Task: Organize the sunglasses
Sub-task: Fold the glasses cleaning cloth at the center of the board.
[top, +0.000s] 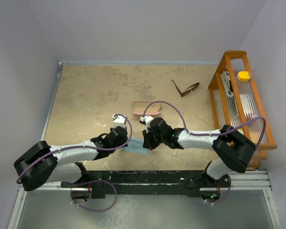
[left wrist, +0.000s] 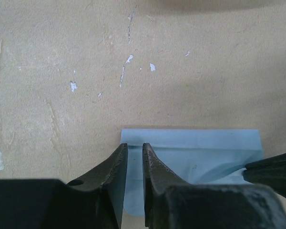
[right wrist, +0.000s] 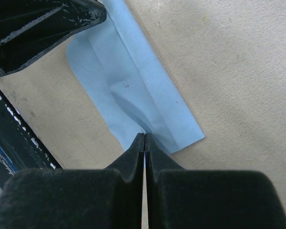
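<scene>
The sunglasses (top: 185, 88), dark brown and unfolded, lie at the back right of the table, far from both grippers. The pink case (top: 147, 109) lies mid-table. The light blue cloth (top: 136, 146) lies folded near the front edge. My right gripper (right wrist: 145, 136) is shut on the cloth (right wrist: 133, 76), pinching a raised crease at its edge. My left gripper (left wrist: 135, 145) has its jaws a narrow gap apart, tips down over the cloth (left wrist: 195, 148) near its left edge. The right gripper's finger (left wrist: 271, 169) shows at the right of the left wrist view.
An orange wire rack (top: 215, 81) stands along the right side, holding a yellow object (top: 243, 75) and some white items. The table's front edge and a black rail (top: 148, 179) run just in front of the cloth. Walls close off the back and left.
</scene>
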